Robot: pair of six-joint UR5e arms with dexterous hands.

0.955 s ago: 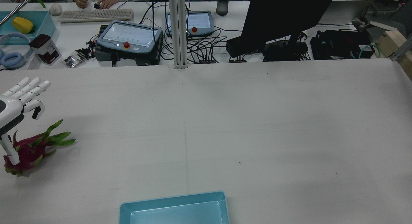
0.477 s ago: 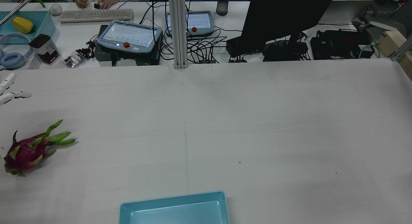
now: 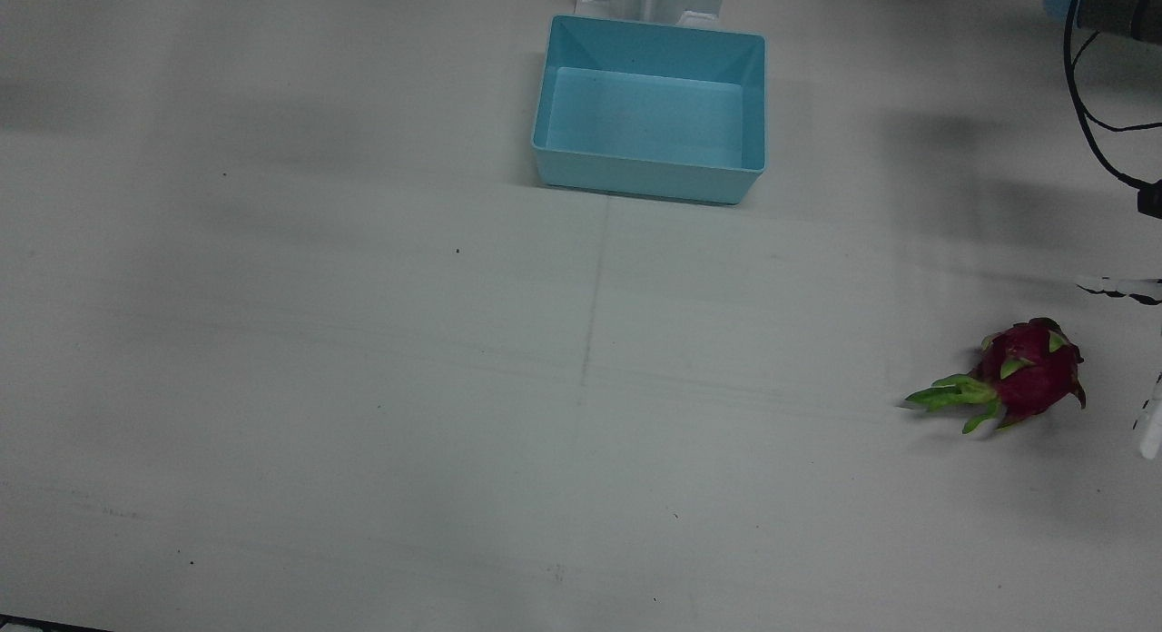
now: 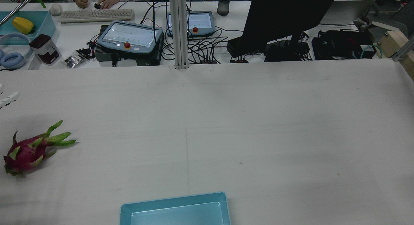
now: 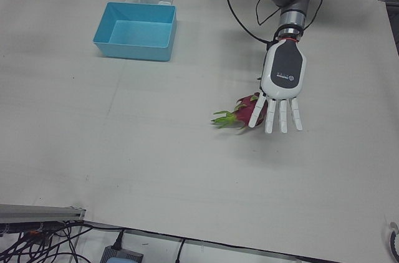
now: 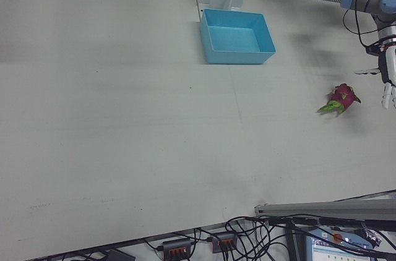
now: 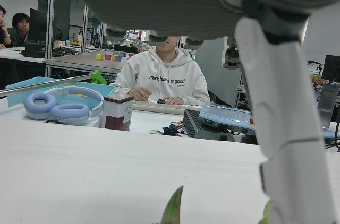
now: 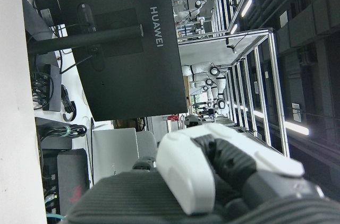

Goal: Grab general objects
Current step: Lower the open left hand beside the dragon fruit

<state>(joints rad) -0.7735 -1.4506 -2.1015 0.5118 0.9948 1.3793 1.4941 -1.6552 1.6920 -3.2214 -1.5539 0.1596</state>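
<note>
A magenta dragon fruit (image 4: 26, 152) with green leaf tips lies on the white table near its left edge in the rear view. It also shows in the front view (image 3: 1021, 378) and the left-front view (image 5: 240, 112). My left hand (image 5: 280, 85) hangs above and just outboard of the dragon fruit, open, with straight, spread fingers holding nothing. The rear view catches only its fingertips (image 4: 8, 97) at the frame's edge. In the left hand view one finger (image 7: 287, 128) fills the right side, with the fruit's green tips (image 7: 172, 208) below. The right hand view shows only part of my right hand (image 8: 212, 176).
A light blue bin (image 3: 635, 178) stands at the robot's side of the table, midway between the arms. Beyond the far edge a desk holds two teach pendants (image 4: 129, 36), a keyboard (image 4: 95, 15), a black monitor (image 4: 284, 18) and cables. A person (image 7: 162, 78) sits there.
My left hand has drawn back leftward from over the dragon fruit, almost out of the rear view. The fruit has stayed where it was.
</note>
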